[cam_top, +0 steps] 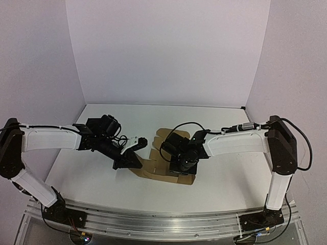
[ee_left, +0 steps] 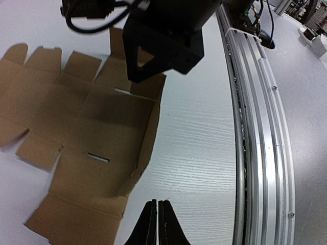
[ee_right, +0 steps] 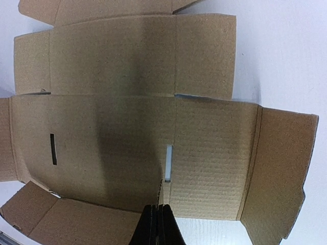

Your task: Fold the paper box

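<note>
The paper box [cam_top: 156, 171] lies as a flat brown die-cut sheet with flaps in the middle of the white table. In the left wrist view the paper box [ee_left: 87, 132] fills the left half, and one side panel is slightly raised. My left gripper [ee_left: 157, 205] is shut and empty over bare table just off the sheet's near-left edge; in the top view this left gripper [cam_top: 137, 163] is beside the sheet. My right gripper [ee_right: 157, 209] is shut on the thin edge of a raised panel, tips above the paper box [ee_right: 127, 127] near a narrow slot [ee_right: 168, 162]. From above, the right gripper [cam_top: 183, 166] hides the sheet's middle.
An aluminium rail [cam_top: 163, 219] runs along the table's near edge, and the rail [ee_left: 260, 127] also shows in the left wrist view close to the sheet. White walls close off the back and sides. The right arm's black wrist [ee_left: 163, 35] hangs over the sheet's far part.
</note>
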{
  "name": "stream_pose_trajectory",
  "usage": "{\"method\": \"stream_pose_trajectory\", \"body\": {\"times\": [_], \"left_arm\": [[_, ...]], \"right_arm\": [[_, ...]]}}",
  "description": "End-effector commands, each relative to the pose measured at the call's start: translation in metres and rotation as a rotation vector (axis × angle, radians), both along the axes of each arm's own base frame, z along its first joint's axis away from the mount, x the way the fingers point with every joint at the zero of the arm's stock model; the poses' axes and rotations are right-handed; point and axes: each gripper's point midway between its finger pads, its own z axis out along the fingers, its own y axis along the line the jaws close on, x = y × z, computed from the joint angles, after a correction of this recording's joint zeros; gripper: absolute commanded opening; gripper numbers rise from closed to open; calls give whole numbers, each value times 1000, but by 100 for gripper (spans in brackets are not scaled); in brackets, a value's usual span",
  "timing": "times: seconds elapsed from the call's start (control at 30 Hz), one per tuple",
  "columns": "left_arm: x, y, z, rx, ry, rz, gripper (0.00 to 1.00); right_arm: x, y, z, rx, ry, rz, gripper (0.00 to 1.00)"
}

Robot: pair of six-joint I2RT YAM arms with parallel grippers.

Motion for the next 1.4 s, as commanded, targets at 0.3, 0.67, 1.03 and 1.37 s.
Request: {"method": "stream_pose_trajectory", "body": {"times": [0.3, 0.67, 1.03, 1.37], "left_arm": [[56, -23, -67, 120, 58, 210, 1], [40, -53, -61, 70, 134, 181, 1], [41, -65, -68, 73, 126, 172, 2], [58, -53, -48, 100, 69, 177, 4]], "right_arm": [[0, 2, 17, 26, -20, -2, 2], [1, 4, 18, 33, -19, -1, 1], [0, 2, 14, 28, -13, -16, 1], [2, -7, 17, 10, -42, -31, 1]]}}
